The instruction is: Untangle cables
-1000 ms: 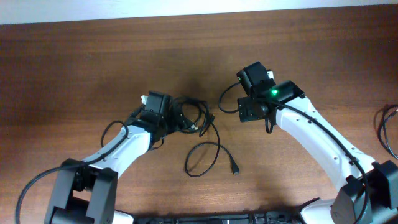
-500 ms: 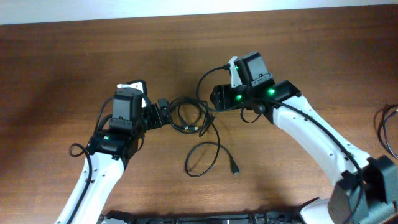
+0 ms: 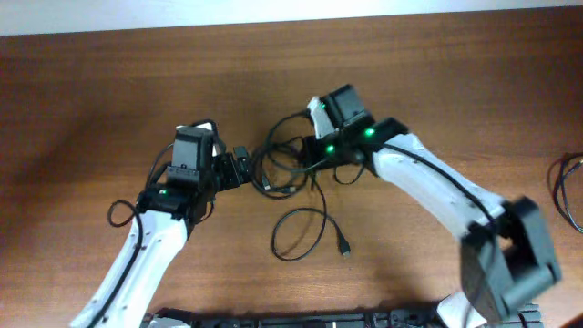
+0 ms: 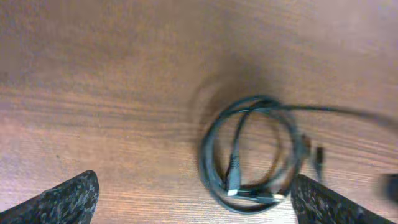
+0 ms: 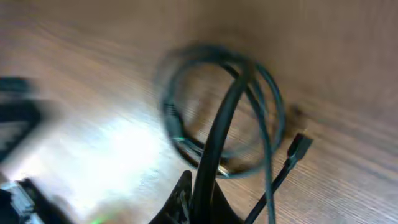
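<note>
The right gripper [image 5: 198,199] has its fingers pressed together on one strand of the cables [image 3: 282,166] at the middle of the wooden table [image 3: 109,82]. The pinched cord rises from the fingertips across the coil [image 5: 217,112] below. The left gripper [image 4: 196,190] stands with its fingers spread wide at the coil's left edge, holding nothing. From overhead it sits just beside the loops; whether it touches them cannot be told.

The left wrist view shows the coil lying flat on the wood, ahead of and between the parted fingertips, with one strand running off to the right. The right wrist view, heavily blurred, alone shows the grip on the strand; both wrist views show a small plug [image 5: 298,146] to the coil's right. Only the overhead view takes in the loose loop [image 3: 296,232] on the near side of the coil, ending in a plug [image 3: 344,247] at its right.

Half a second earlier the right gripper was further right, clear of the coil; it has since swung left onto it, and a strand now arcs up on the far side. The left arm has risen in that time. The near loop lies where it did.
</note>
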### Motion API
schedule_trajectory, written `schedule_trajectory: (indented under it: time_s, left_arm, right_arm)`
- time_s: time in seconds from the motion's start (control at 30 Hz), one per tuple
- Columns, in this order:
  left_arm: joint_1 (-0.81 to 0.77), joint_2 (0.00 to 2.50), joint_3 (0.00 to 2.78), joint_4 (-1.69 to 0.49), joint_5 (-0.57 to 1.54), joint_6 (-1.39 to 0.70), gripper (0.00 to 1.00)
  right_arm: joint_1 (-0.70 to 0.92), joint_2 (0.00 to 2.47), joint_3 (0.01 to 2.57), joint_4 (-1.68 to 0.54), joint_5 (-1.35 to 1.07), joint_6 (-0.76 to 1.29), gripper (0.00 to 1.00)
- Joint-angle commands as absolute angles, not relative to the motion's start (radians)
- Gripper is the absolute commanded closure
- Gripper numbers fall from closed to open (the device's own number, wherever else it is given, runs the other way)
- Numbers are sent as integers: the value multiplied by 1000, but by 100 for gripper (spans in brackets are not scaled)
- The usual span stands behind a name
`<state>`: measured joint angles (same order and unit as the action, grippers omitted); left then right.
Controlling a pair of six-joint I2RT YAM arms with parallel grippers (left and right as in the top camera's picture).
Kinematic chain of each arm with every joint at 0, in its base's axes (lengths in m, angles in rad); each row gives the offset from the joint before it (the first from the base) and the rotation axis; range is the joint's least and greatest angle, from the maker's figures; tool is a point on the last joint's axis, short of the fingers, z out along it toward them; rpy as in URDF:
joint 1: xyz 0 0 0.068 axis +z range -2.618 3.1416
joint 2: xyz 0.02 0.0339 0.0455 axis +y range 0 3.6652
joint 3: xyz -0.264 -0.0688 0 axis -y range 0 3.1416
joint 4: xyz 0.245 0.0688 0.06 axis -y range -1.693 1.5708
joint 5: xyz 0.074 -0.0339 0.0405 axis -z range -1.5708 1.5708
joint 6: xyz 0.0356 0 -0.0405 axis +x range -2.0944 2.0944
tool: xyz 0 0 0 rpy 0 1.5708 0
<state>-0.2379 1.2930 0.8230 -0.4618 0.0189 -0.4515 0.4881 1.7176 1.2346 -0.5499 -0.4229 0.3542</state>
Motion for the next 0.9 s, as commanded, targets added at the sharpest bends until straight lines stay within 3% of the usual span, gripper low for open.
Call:
schedule_trajectory:
  time_s: [0.0,0.4,0.73,0.77,0.8,0.87]
  left_arm:
    - [-233,1367,836,-458,51,-529,1]
    - [-237,1531,836,-374,172,-530,1]
    - [-237,1533,836,-372,168,-530,0]
    - [-237,1533,836,-373,168,-530,2]
    - [-237,1533,836,-373,168,-529,10]
    - [-237,1533,836,-376,160,-529,43]
  right_arm:
    - [511,1548,1282,-555,-488,255,96]
    - [557,1413,1354,-573,-505,130,96]
    - [514,1330,1465,-242,-585,154,96]
    - [514,1330,1465,-226,-554,154,96]
    - [514,1330,1465,-217,-533,155,96]
    - [515,1330,1465,-201,-534,195,96]
